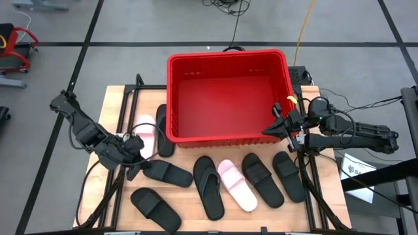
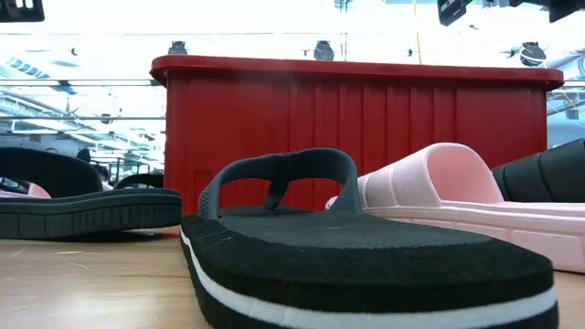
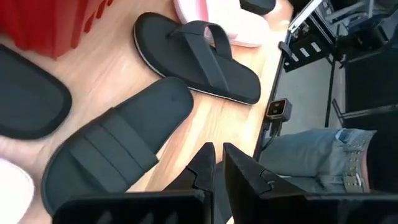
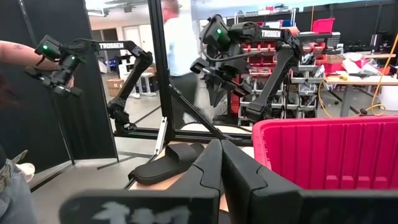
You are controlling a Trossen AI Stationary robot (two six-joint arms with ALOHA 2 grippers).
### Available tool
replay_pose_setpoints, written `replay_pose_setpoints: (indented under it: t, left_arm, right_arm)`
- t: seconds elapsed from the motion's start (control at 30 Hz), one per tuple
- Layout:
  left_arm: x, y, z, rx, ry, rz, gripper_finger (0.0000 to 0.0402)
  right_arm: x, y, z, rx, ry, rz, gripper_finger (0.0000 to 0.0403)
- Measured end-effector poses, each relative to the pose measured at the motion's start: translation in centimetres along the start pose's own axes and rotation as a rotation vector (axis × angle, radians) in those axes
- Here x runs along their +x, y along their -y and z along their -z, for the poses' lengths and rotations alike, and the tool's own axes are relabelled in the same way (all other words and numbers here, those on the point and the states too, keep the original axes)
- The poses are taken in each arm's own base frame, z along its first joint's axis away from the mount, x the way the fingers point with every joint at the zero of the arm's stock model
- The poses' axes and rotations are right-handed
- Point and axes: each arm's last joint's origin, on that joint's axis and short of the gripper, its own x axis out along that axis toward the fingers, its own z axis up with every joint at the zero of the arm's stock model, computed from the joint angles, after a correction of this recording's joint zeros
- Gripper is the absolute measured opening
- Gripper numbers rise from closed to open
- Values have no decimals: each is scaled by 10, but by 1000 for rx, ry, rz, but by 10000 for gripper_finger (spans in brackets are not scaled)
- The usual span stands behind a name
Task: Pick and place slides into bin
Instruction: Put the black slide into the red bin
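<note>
1. The left gripper (image 1: 132,147) is seen high over the table's left part, its fingers (image 3: 205,163) nearly pressed together with only a thin gap between them, and nothing is seen held in them.
2. Just ahead of the left gripper a matte black slide (image 3: 118,143) with a wide ribbed strap lies flat on the wooden table (image 1: 111,111).
3. Beyond that slide from the left gripper a black thong sandal (image 3: 196,59) with a pale sole edge is seen, and past it a pale pink slide (image 3: 217,18).
4. A second pink slide (image 1: 145,128) is seen just beside the left gripper, towards the bin, next to a black slide (image 1: 164,130) lying along the bin's left wall.
5. The right gripper (image 1: 277,127) is held at the bin's near right corner, its fingers (image 4: 214,165) pressed together and empty.
6. The bin (image 1: 228,98), a bright red rectangular crate with a thick rim and ribbed walls, is placed directly to the right gripper's left side; no slide is seen inside it.
7. Two more black slides (image 1: 274,177) lie below the right gripper, towards the table's near edge.
8. One black slide (image 1: 155,207) lies alone near the table's front left, behind the left gripper.
</note>
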Motion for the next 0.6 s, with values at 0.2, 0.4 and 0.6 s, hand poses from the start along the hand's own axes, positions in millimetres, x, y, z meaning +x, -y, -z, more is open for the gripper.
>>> replay_pose_setpoints:
  t: [0.2, 0.4, 0.6]
  left_arm:
    - [18, -4, 7, -85, -26, -80, 26]
    - [31, -3, 13, -127, -109, -124, 49]
    - [45, -2, 16, -131, -124, -197, 123]
  right_arm:
    - [0, 0, 0, 1, 0, 0, 0]
    - [0, 0, 0, 1, 1, 0, 0]
    - [0, 0, 0, 1, 0, 0, 0]
